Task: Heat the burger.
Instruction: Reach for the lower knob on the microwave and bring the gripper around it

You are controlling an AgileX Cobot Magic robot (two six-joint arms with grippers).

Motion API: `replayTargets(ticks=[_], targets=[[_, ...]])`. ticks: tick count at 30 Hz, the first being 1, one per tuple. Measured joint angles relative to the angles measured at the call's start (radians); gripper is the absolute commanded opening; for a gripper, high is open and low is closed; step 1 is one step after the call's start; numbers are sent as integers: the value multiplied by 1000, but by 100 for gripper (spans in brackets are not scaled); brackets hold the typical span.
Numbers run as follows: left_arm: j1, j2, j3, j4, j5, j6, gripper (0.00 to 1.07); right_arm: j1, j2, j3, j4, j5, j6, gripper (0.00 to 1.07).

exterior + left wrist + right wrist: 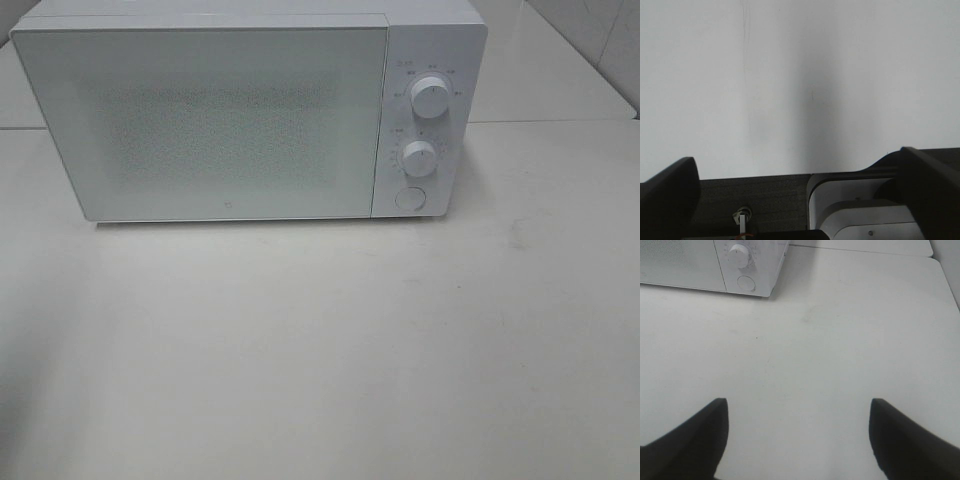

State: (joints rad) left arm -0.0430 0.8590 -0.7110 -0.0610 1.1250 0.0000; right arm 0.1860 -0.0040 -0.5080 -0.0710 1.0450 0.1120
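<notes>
Seeing no burger in any view, we judge the round white button (746, 283) on the closed white boxy microwave (200, 120) nearer our right gripper (797, 407) than our left gripper (795, 160), both spread open and empty.

The microwave (430, 40) casing is seen as smooth white plastic; its door (200, 120) is faced with a glossy, finely speckled pale panel. The 2 knobs (430, 97) are finished smooth and white. The table (320, 350) is surfaced in matt off-white. The fingers (687, 440) of the right gripper (797, 440) are shown as matt black.
</notes>
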Motion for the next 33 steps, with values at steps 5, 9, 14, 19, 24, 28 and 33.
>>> replayTargets(ticks=[5, 9, 14, 19, 24, 28, 33], targets=[[0, -123, 69, 0, -7, 0, 100, 0, 0, 0, 0, 0, 0, 75], [0, -245, 125, 0, -24, 0, 100, 0, 0, 0, 0, 0, 0, 75], [0, -347, 162, 0, -40, 0, 100, 0, 0, 0, 0, 0, 0, 75], [0, -479, 205, 0, -68, 0, 100, 0, 0, 0, 0, 0, 0, 75], [0, -631, 208, 0, -74, 0, 100, 0, 0, 0, 0, 0, 0, 75], [0, -715, 208, 0, -75, 0, 100, 0, 0, 0, 0, 0, 0, 75], [0, -844, 208, 0, -75, 0, 100, 0, 0, 0, 0, 0, 0, 75]])
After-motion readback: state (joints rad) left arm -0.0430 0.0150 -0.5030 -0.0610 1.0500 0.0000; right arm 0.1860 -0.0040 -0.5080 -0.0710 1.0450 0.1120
